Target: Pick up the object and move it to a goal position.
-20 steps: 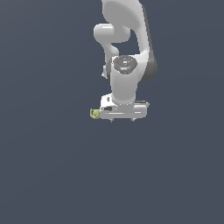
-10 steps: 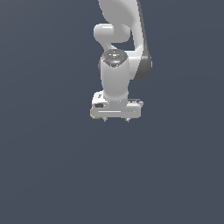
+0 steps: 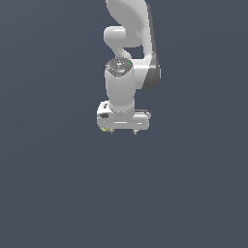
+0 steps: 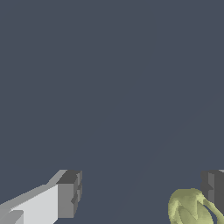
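Observation:
The object point(image 3: 104, 129) is a tiny yellow-green lump, showing only as a sliver under the end of the white hand on the exterior view's left. In the wrist view the object point(image 4: 190, 208) is mottled and lumpy and lies between the fingers, close beside one dark fingertip point(image 4: 213, 189). The other fingertip point(image 4: 68, 194) stands far from it. My gripper point(image 3: 124, 131) points straight down and is open, its jaws wide apart point(image 4: 140, 190) and holding nothing. Whether the near pad touches the object I cannot tell.
A plain dark grey floor point(image 3: 58, 193) fills both views. The white arm point(image 3: 127, 43) rises directly above the hand. No other objects or edges show.
The hand has shifted toward the exterior view's left, over the object. The object stood beside the hand's end and is now mostly hidden beneath it. The wrist has not turned.

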Controlling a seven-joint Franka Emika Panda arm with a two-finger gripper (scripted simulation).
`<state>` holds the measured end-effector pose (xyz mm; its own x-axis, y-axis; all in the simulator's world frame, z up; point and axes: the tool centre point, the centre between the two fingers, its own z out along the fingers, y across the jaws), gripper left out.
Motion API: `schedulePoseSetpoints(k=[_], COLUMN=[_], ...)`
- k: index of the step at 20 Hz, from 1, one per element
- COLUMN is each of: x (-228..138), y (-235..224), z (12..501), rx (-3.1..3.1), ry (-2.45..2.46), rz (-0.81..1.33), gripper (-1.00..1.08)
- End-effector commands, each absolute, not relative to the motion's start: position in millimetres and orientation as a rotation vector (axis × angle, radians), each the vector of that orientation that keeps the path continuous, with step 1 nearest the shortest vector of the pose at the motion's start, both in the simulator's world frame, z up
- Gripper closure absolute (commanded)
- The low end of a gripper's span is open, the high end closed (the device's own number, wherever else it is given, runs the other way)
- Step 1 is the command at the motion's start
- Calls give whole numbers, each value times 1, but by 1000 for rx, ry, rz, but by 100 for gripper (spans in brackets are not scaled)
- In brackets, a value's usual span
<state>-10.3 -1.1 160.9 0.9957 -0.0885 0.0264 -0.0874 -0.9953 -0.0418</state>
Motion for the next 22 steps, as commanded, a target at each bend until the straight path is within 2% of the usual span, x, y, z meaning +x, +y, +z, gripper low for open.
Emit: schedulePoseSetpoints(k=[1,14,22], x=[-20,-103,-133], y=[-12,-79,-95], z=[153,105,92], rx=[-3102,-3119,-3121], ry=[157,305,352], rz=[-40,-11,-1], gripper=[-92,-92,-92])
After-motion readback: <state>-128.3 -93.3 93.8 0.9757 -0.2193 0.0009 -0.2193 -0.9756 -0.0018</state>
